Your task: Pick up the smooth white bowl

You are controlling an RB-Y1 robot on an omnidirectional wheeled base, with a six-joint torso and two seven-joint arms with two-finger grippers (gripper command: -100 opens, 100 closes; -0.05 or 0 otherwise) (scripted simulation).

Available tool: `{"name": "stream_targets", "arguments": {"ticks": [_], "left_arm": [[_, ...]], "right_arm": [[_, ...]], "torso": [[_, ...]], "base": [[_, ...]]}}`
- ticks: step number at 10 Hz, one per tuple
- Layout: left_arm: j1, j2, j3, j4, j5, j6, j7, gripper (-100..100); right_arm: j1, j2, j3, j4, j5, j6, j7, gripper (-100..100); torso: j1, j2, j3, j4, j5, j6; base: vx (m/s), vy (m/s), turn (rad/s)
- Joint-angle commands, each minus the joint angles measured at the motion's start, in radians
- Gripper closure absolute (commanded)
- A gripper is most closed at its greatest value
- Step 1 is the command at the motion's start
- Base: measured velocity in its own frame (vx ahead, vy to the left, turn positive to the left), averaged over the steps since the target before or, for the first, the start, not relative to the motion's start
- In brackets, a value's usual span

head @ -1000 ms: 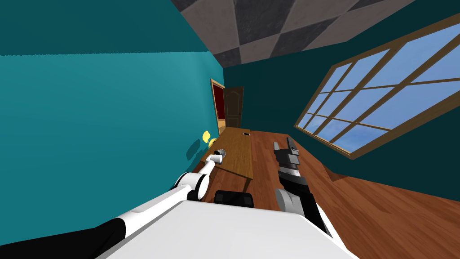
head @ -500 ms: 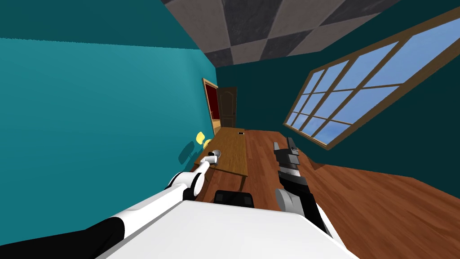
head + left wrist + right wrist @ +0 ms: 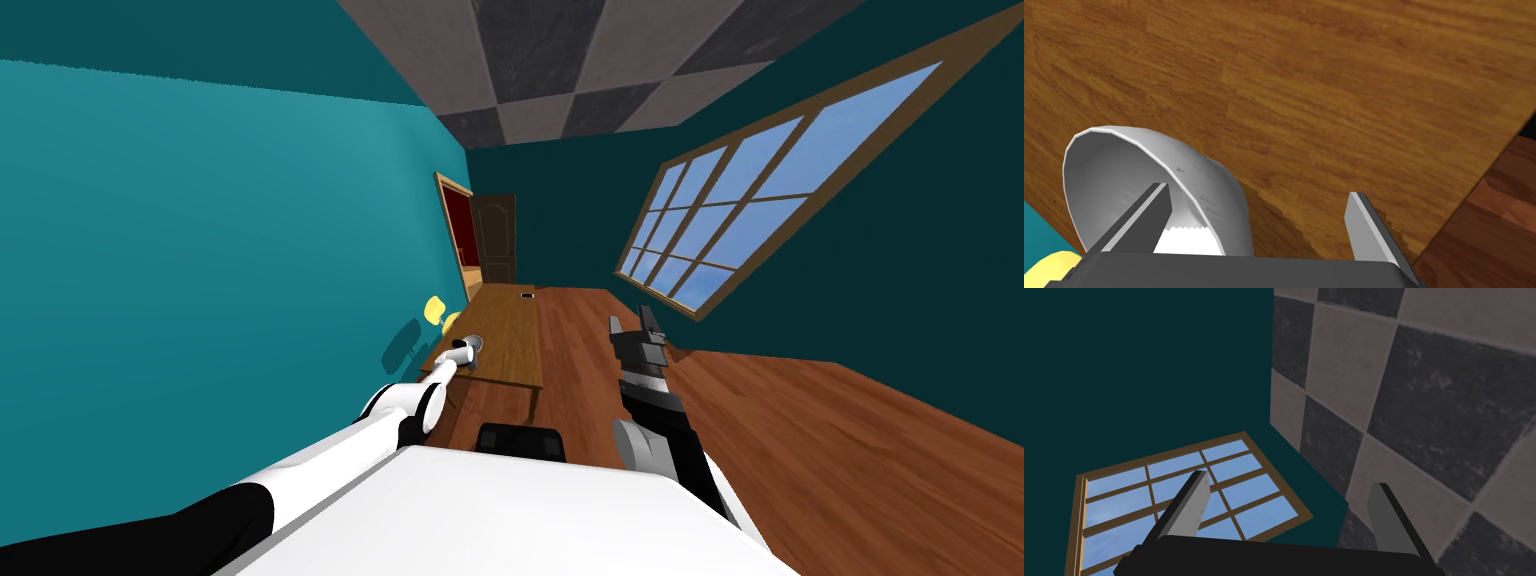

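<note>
The white bowl (image 3: pixel 1124 175) is tipped on its side over the near corner of the wooden table (image 3: pixel 1324 100). My left gripper (image 3: pixel 1256 192) is open: one finger is inside the bowl against its wall, and the other stands well clear outside it. In the head view the bowl (image 3: pixel 474 343) sits at the tip of my outstretched left gripper (image 3: pixel 460 352), by the table's (image 3: pixel 505 340) wall-side edge. My right gripper (image 3: pixel 632 322) is raised over the floor to the right of the table, and its fingers (image 3: pixel 1191 503) are open and hold nothing.
The long table runs along the teal wall toward a dark door (image 3: pixel 495 240). A small dark object (image 3: pixel 527 296) lies at its far end. Something yellow (image 3: pixel 436 309) stands between the table and the wall. A big window (image 3: pixel 740 220) is on the right, above bare wood floor.
The whole head view has swung, so the table, door and window now sit further left and look smaller. My left arm keeps its place at the bowl. The right arm is unchanged.
</note>
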Motion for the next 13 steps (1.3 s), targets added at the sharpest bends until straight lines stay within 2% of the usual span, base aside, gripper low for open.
{"name": "stream_targets", "arguments": {"ticks": [1,3,5,7,10,11,13], "left_arm": [[0.014,0.036,0.013,0.02,0.042,-0.025,-0.025,-100],[0.014,0.036,0.013,-0.008,0.042,-0.025,-0.025,-100],[0.014,0.036,0.013,0.02,0.042,-0.025,-0.025,-100],[0.024,0.089,0.031,0.05,0.104,-0.049,-0.061,-100],[0.03,0.086,0.03,0.037,0.101,-0.041,-0.059,-100],[0.03,0.087,0.031,0.039,0.102,-0.043,-0.059,100],[0.025,0.089,0.032,0.035,0.102,-0.046,-0.058,100]], "right_arm": [[0.0,0.0,0.0,0.0,0.0,0.0,0.0,0],[0.0,0.0,0.0,0.0,0.0,0.0,0.0,0],[0.0,0.0,0.0,0.0,0.0,0.0,0.0,0],[0.0,0.0,0.0,0.0,0.0,0.0,0.0,0],[0.0,0.0,0.0,0.0,0.0,0.0,0.0,0],[0.0,0.0,0.0,0.0,0.0,0.0,0.0,0],[0.0,0.0,0.0,0.0,0.0,0.0,0.0,0]], "torso": [[0.0,0.0,0.0,0.0,0.0,0.0],[-0.001,0.001,0.0,0.0,0.0,0.0],[0.002,-0.001,0.0,0.0,0.0,-0.001],[0.001,-0.001,0.0,0.0,0.0,0.0],[0.001,0.0,0.0,0.0,0.0,-0.001],[0.002,0.0,0.0,0.0,0.0,-0.001],[0.003,0.0,-0.002,-0.003,0.002,-0.001]], "base": [[-0.017,-0.059,-0.234],[-0.011,-0.027,-0.036],[0.005,0.004,0.007],[-0.006,-0.034,-0.227],[-0.004,-0.018,-0.018],[0.0,0.0,0.0],[0.006,0.002,0.0]]}}
